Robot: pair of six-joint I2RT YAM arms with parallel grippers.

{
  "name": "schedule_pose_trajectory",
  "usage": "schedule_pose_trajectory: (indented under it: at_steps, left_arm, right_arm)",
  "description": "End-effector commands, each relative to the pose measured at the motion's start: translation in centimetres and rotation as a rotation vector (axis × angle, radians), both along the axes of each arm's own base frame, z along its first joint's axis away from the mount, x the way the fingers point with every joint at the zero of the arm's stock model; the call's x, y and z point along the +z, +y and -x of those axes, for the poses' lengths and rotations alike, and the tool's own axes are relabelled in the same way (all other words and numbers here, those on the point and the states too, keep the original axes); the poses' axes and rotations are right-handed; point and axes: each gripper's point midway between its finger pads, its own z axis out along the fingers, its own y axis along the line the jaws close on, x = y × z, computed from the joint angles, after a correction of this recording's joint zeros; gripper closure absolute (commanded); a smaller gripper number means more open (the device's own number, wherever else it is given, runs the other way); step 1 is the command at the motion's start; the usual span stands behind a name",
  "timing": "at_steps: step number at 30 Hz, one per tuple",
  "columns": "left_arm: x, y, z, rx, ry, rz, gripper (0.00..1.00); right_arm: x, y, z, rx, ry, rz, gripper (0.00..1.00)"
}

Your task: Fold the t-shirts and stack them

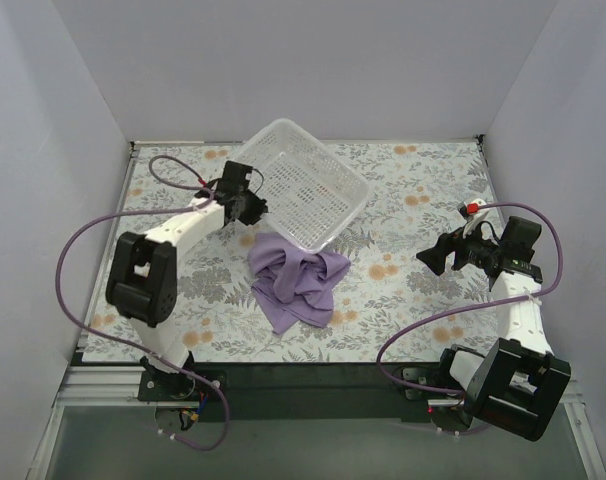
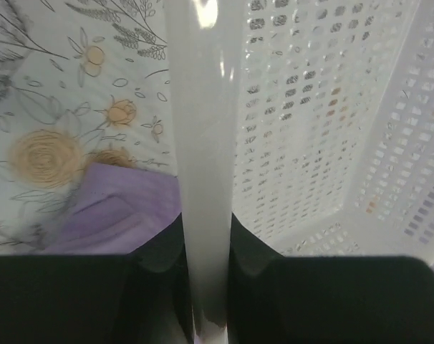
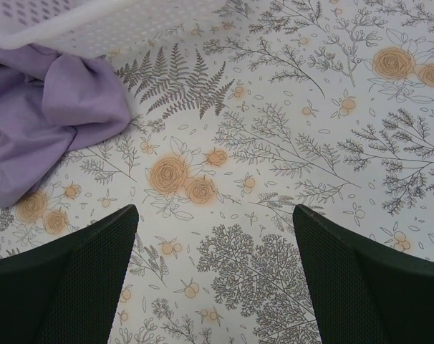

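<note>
left gripper (image 1: 251, 206) is clamping the rim of the white plastic basket (image 1: 305, 188), upper centre of the top view. In the left wrist view the smooth glossy rim (image 2: 203, 107) is running vertically up mid-frame, with black fingers (image 2: 246, 247) pressing on both sides of it. The perforated grid wall is filling the right half. The basket is rectangular and sitting tilted, its lower edge overlapping the t-shirt (image 1: 298, 280). The t-shirt is lying at frame centre on the floral table cover (image 1: 413, 300) as a crumpled lavender heap, soft matte cotton, creased. right gripper (image 1: 431, 258) is hovering at the right of the frame, fingers spread wide, grasping nothing. The right wrist view is showing mesh-textured black pads (image 3: 74, 279) above the printed cover, with the shirt edge in the upper left.
</note>
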Motion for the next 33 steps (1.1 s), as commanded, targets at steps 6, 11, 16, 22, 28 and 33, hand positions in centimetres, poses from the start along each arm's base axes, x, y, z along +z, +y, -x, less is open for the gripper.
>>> schedule_pose_trajectory:
  at_steps: [6,11,16,22,28,33]
  left_arm:
    - [14.1,13.1,2.1,-0.213,-0.57,-0.223,1.0]
    - [11.8,21.2,2.0,-0.235,-0.392,-0.439,1.0]
    - [9.1,25.3,1.6,-0.211,-0.25,-0.615,1.0]
    - [7.6,27.9,1.2,-0.146,-0.178,-0.608,1.0]
    - [5.1,31.8,1.0,0.048,-0.021,-0.57,0.49]
    - [9.7,31.1,-0.8,0.049,-0.126,-0.535,0.29]
  right_arm:
    - [1.6,0.1,-0.3,0.018,-0.062,-0.004,0.05]
    - [1.8,0.3,-0.2,0.026,-0.065,-0.011,0.05]
    - [1.7,0.2,-0.2,0.022,-0.064,-0.009,0.05]
    - [1.9,0.5,-0.1,0.034,-0.064,-0.021,0.05]
    - [2.0,0.6,0.0,0.039,-0.067,-0.027,0.05]
    - [2.2,0.7,0.0,0.043,-0.072,-0.028,0.05]
